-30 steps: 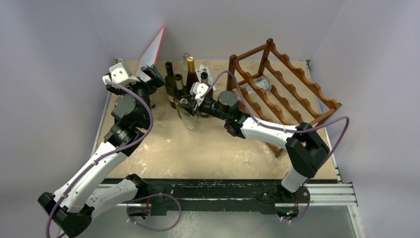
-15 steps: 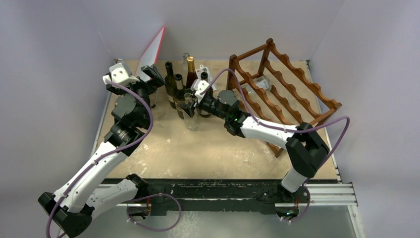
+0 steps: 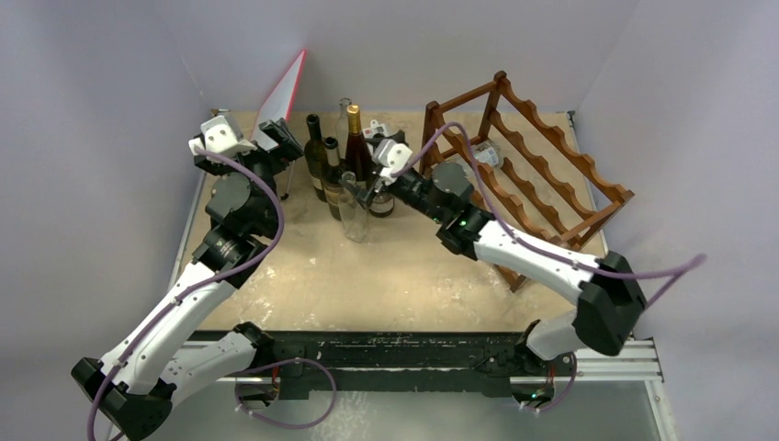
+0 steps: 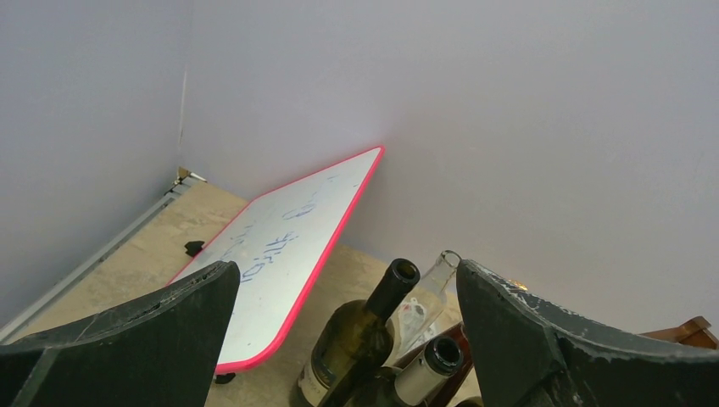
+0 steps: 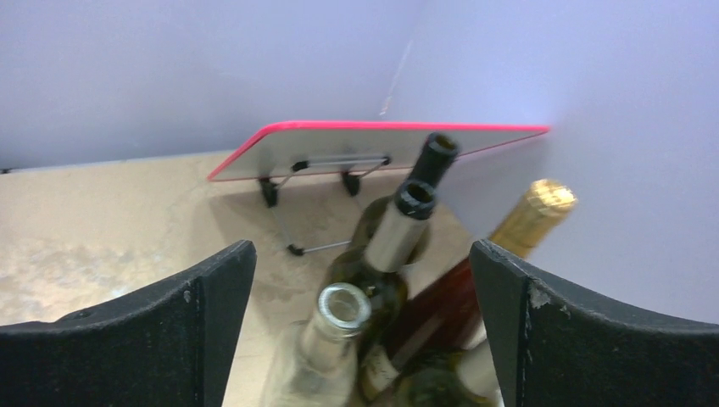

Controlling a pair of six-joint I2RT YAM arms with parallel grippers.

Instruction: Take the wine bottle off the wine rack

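Observation:
The wine rack (image 3: 542, 175), dark reddish-brown wood with wavy rails, stands at the back right of the table. A clear glass wine bottle (image 3: 352, 213) stands upright on the table left of the rack, in front of a cluster of bottles. My right gripper (image 3: 370, 190) hangs just right of its neck, open and holding nothing. In the right wrist view the bottle's mouth (image 5: 343, 307) shows between the spread fingers of the right gripper (image 5: 363, 254), apart from both. My left gripper (image 3: 285, 140) is open and empty at the back left; the left wrist view shows it (image 4: 348, 280) above bottle tops.
Several upright bottles cluster at the back centre, among them a dark green one (image 3: 317, 156) and a reddish one with gold foil (image 3: 355, 138). A red-rimmed whiteboard (image 3: 285, 87) leans on a stand at the back left. Something clear (image 3: 485, 154) lies inside the rack.
My right gripper has opened and let go of the clear bottle, and moved mainly upward. The bottle stays standing. The left arm has not moved.

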